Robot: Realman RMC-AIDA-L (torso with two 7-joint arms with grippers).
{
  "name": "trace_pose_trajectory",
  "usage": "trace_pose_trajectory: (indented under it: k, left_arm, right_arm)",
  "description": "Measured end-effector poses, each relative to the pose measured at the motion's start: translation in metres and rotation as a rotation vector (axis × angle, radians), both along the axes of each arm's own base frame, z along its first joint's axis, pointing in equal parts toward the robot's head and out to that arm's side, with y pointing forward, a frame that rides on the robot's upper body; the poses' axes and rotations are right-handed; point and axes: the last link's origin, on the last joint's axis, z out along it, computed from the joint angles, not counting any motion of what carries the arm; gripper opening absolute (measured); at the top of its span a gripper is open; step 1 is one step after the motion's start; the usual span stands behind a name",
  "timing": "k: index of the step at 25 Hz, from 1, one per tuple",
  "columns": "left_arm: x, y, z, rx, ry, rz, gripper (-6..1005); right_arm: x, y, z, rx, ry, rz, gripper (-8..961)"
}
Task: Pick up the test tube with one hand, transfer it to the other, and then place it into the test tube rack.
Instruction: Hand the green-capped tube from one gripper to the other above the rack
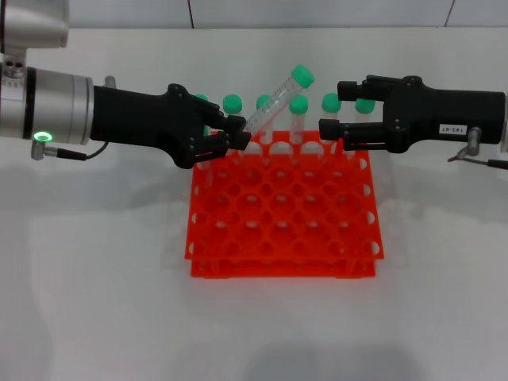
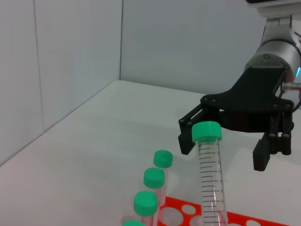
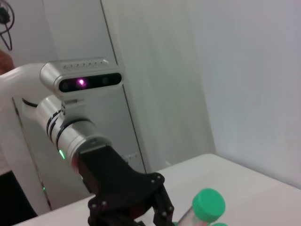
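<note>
Handover stage: left claw [image 1: 236, 136] grips test tube [image 1: 274, 103] tilted toward 2 o'clock; right claw [image 1: 332, 113], open, must close near the cap.

1. A smooth white matte tabletop [image 1: 95, 302] filled most of the head view.
2. Pale grey seamed wall panels [image 1: 238, 12] ran along the upper edge of the frame.
3. Lighting was even and soft.
</note>
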Motion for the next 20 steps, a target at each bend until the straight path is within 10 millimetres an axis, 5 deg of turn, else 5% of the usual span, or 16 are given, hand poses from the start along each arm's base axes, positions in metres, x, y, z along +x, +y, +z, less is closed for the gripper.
trace_pose_trajectory:
  k: [20]
  left_arm:
    - [0.005,-0.003,-0.01,-0.001,-0.007,-0.034,185]
  right_arm:
    - [0.003,-0.004,-0.029,0.064,0.276,-0.071,813]
